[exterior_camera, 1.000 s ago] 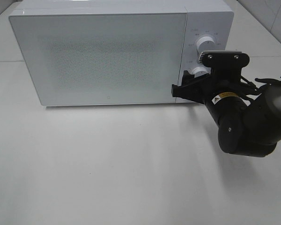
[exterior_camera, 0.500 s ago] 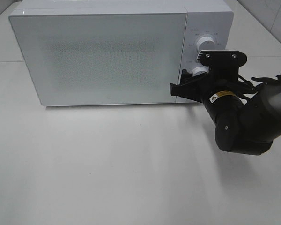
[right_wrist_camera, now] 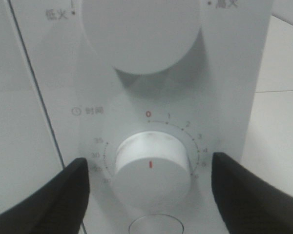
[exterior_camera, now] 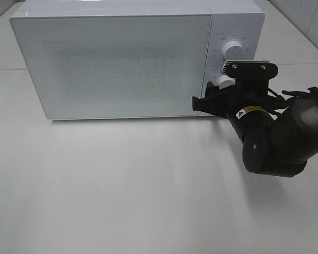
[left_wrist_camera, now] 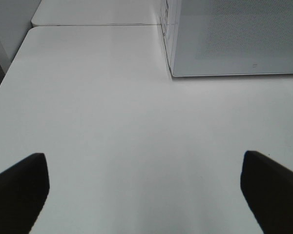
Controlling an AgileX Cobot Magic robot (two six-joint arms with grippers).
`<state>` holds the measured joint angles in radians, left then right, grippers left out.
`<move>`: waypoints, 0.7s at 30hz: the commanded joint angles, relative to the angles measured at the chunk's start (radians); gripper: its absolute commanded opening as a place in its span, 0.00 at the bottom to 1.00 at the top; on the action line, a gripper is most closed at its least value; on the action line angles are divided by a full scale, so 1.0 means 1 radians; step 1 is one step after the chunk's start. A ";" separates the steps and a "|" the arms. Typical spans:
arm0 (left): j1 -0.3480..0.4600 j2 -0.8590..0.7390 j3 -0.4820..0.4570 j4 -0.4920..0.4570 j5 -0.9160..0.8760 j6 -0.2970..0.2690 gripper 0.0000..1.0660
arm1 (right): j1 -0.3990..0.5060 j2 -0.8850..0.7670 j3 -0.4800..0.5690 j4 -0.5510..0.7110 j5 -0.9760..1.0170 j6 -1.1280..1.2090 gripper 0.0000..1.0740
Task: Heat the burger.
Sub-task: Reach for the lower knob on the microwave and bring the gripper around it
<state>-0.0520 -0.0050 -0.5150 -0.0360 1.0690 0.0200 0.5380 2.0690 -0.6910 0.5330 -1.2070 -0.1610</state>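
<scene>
The table [exterior_camera: 122,201] itself threatens nothing, but the microwave [exterior_camera: 116,16] on it looks light and could skid or twist if the right arm [exterior_camera: 278,140] pushes instead of turning. The door [exterior_camera: 116,63] is shut and frosted, and the burger shows in no view. It is probably inside, though I cannot tell, and if it is not, the run heats nothing. The left gripper [left_wrist_camera: 144,190] hangs wide open and empty over bare table, well apart from the work, so it adds little risk. The right gripper [right_wrist_camera: 150,195] is partly open and holds nothing, with one finger on each side of the timer [right_wrist_camera: 151,168] and a gap on both sides. If it closes off-centre, the fingers may slip on the smooth round knob and leave it at zero, where its red mark seems to sit. Too big a turn would overheat the burger. A finger could also nudge the power knob [right_wrist_camera: 141,34] just above, or bump the button [right_wrist_camera: 156,226] just below, which might pop the door. Counted: one table, one microwave, one door, one arm in the high view, two grippers, two knobs, one button, no burger in sight
</scene>
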 commanded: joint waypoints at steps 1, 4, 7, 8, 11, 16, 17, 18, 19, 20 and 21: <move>0.003 -0.016 -0.001 -0.001 0.003 -0.006 0.95 | -0.005 -0.005 -0.007 -0.008 -0.121 0.006 0.63; 0.003 -0.016 -0.001 -0.001 0.003 -0.006 0.95 | -0.005 -0.005 -0.007 -0.005 -0.137 0.007 0.60; 0.003 -0.016 -0.001 -0.001 0.003 -0.006 0.95 | -0.005 -0.005 -0.014 -0.005 -0.136 0.007 0.57; 0.003 -0.016 -0.001 -0.001 0.003 -0.006 0.95 | -0.005 -0.005 -0.014 -0.005 -0.136 0.007 0.57; 0.003 -0.016 -0.001 -0.001 0.003 -0.006 0.95 | -0.005 -0.005 -0.015 -0.006 -0.144 0.007 0.53; 0.003 -0.016 -0.001 -0.001 0.003 -0.006 0.95 | -0.005 -0.005 -0.015 -0.007 -0.144 0.006 0.41; 0.003 -0.016 -0.001 -0.001 0.003 -0.006 0.95 | -0.005 -0.005 -0.015 -0.007 -0.144 0.006 0.41; 0.003 -0.016 -0.001 -0.001 0.003 -0.006 0.95 | -0.005 -0.005 -0.015 -0.008 -0.144 0.005 0.35; 0.003 -0.016 -0.001 -0.001 0.003 -0.006 0.95 | -0.005 -0.005 -0.015 -0.008 -0.144 0.005 0.31; 0.003 -0.016 -0.001 -0.001 0.003 -0.006 0.95 | -0.005 -0.005 -0.015 -0.008 -0.144 0.005 0.31; 0.003 -0.016 -0.001 -0.001 0.003 -0.006 0.95 | -0.005 -0.005 -0.015 -0.012 -0.144 0.006 0.23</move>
<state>-0.0520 -0.0050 -0.5150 -0.0360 1.0690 0.0200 0.5380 2.0690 -0.6950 0.5340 -1.2070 -0.1600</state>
